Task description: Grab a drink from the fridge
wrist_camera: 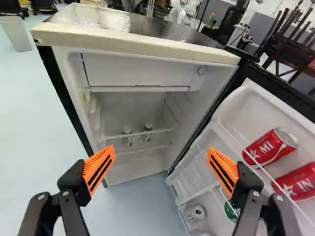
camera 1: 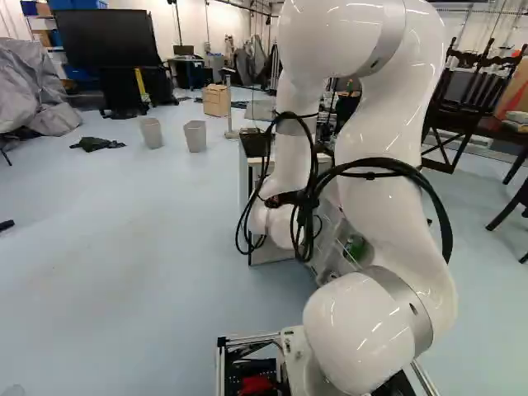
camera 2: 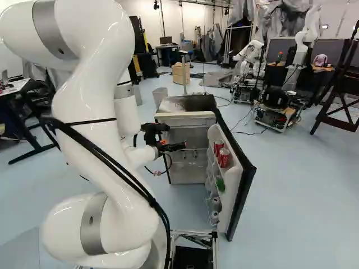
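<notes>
In the right base view my gripper hovers before the small fridge, whose door stands wide open. Seen from the wrist, the gripper is open, its orange pads far apart with nothing between them. Ahead, inside the fridge, two small clear bottles stand on a lower wire shelf. Beside the finger nearer the door, two red cans lean in the door's rack. Lower in the door are a green can and a silver can.
The fridge's pale-edged top lies above its compartment. Two grey bins and a wooden box stand on the floor beyond. Another robot is in the background. Dark wooden chairs are at the right of the left base view.
</notes>
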